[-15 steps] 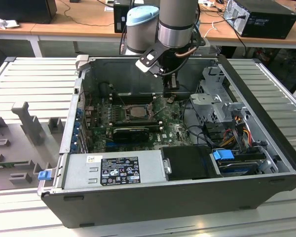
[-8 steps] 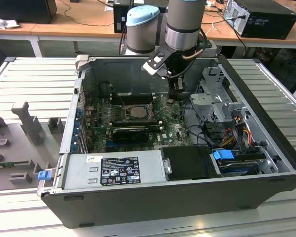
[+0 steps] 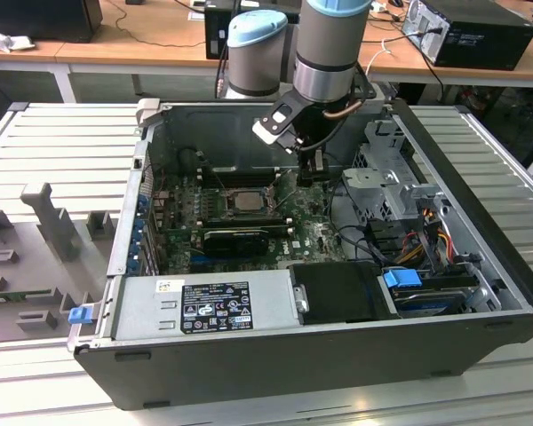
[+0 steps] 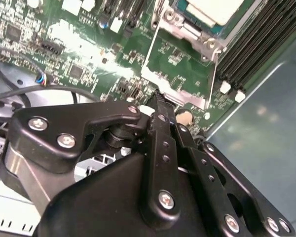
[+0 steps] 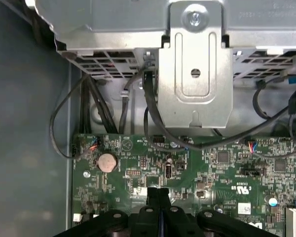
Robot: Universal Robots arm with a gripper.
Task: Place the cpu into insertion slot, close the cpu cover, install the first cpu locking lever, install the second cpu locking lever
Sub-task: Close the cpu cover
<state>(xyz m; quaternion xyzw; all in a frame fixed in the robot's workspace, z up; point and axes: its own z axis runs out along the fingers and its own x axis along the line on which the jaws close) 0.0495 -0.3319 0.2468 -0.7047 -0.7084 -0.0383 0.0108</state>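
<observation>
The pc case (image 3: 275,355) lies open on its side, w/ walls standing all round the motherboard (image 3: 315,235). Room for moving is tight. The metal drive cage (image 3: 386,182) is near the gripper (image 3: 309,177) on the exterior view's right, w/ black cables (image 3: 355,235) lying under it, and the case's far wall rises just behind. Toward the exterior view's left the board is more open, up to the cpu (image 3: 246,201).

The cpu sits in the insertion slot (image 3: 226,209), betw. the memory slots (image 3: 235,177) on the far side and the black graphics card (image 3: 235,240) on the near side. In the second wrist view the silvery cpu cover (image 4: 181,27) runs along the chip's edge. If it is fully down, I cannot tell.

Gripper: fingers (image 5: 152,197) are pressed together, no gap, nothing held betw. them. It hangs over bare green board, apart from the cpu, near a coin battery (image 5: 107,162). Whether the tips touch the board, I cannot tell.
</observation>
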